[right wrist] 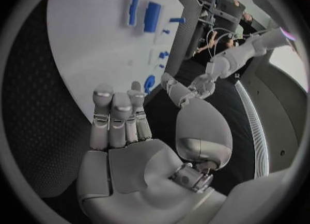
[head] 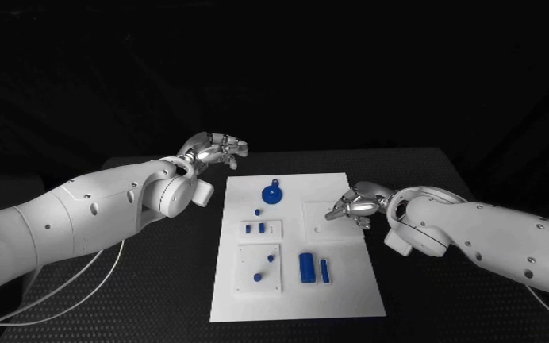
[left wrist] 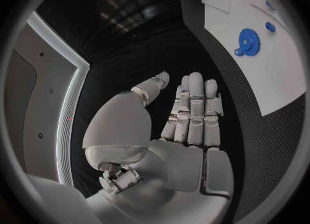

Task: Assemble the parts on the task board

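Note:
The white task board [head: 343, 279] lies in the middle of the black table. A blue gear [head: 272, 194] sits at its far end, with small blue pieces [head: 255, 229] below it. A thick blue cylinder [head: 307, 267] and a thin blue bar [head: 325, 271] lie side by side near the front. My left hand [head: 215, 150] hovers off the board's far left corner, fingers partly curled and holding nothing [left wrist: 187, 115]. My right hand [head: 357, 204] hangs over the board's right edge, also holding nothing [right wrist: 123, 121]. The left wrist view shows the gear [left wrist: 247, 41] beyond the fingertips.
A square inset plate [head: 243, 279] at the board's front left carries two small blue pegs [head: 271, 258]. White cables [head: 69, 287] trail over the table at the left. Black table surface surrounds the board on all sides.

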